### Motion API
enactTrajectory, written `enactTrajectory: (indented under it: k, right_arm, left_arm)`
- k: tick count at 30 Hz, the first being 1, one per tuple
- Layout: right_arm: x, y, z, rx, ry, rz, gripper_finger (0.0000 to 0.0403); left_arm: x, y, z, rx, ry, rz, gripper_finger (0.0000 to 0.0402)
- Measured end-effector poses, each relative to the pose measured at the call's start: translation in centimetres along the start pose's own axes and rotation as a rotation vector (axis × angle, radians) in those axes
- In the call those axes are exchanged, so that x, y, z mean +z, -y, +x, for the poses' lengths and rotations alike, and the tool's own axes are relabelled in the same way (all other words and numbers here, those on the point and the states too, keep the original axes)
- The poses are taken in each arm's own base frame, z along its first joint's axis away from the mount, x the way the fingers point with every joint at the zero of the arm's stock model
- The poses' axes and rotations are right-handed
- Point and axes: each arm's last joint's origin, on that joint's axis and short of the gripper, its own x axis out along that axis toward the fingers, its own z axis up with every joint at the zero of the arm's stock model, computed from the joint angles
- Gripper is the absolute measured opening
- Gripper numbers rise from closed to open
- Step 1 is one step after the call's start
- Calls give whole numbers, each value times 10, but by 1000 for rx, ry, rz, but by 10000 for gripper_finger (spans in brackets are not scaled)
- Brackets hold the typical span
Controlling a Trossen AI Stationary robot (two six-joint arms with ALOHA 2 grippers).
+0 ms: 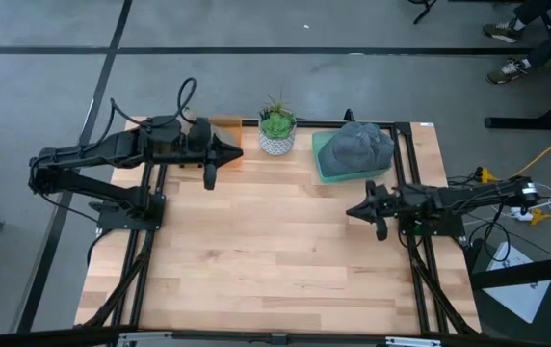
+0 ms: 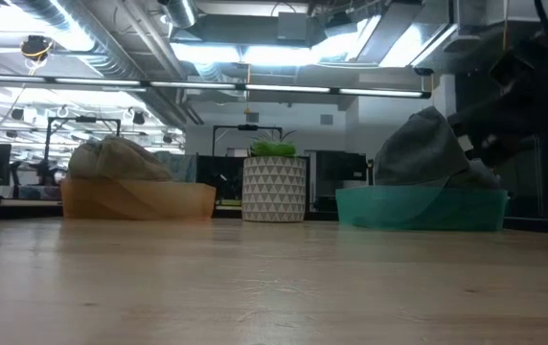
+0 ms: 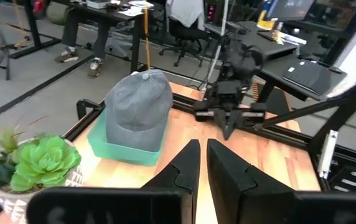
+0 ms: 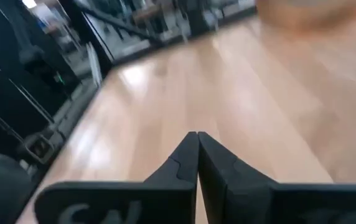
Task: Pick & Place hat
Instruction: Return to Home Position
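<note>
A grey hat (image 1: 354,145) sits crown up in a teal bin (image 1: 326,170) at the table's far right; its lower edge rests inside the bin (image 2: 418,209). My left gripper (image 1: 240,152) hovers shut above the far left of the table, pointing at the hat (image 3: 137,106), well short of it. My right gripper (image 1: 350,211) is shut near the right edge, on the near side of the bin, pointing toward the table's left. Its fingers (image 4: 196,140) have only bare tabletop ahead of them. Neither gripper touches anything.
A small potted plant (image 1: 276,130) in a white patterned pot stands at the far edge between the arms. A tan bin (image 2: 140,201) with another hat-like heap (image 2: 111,158) stands at the far left, mostly under my left arm. The wooden tabletop (image 1: 266,251) lies bare toward the near edge.
</note>
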Motion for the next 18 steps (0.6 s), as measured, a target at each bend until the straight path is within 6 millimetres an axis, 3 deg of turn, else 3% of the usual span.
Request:
enactTrajectory:
  k: [18]
  right_arm:
    - [-1,0,-4,30,-17,-73,8]
  left_arm:
    - [-11,28,-3,-279,-32,300,26]
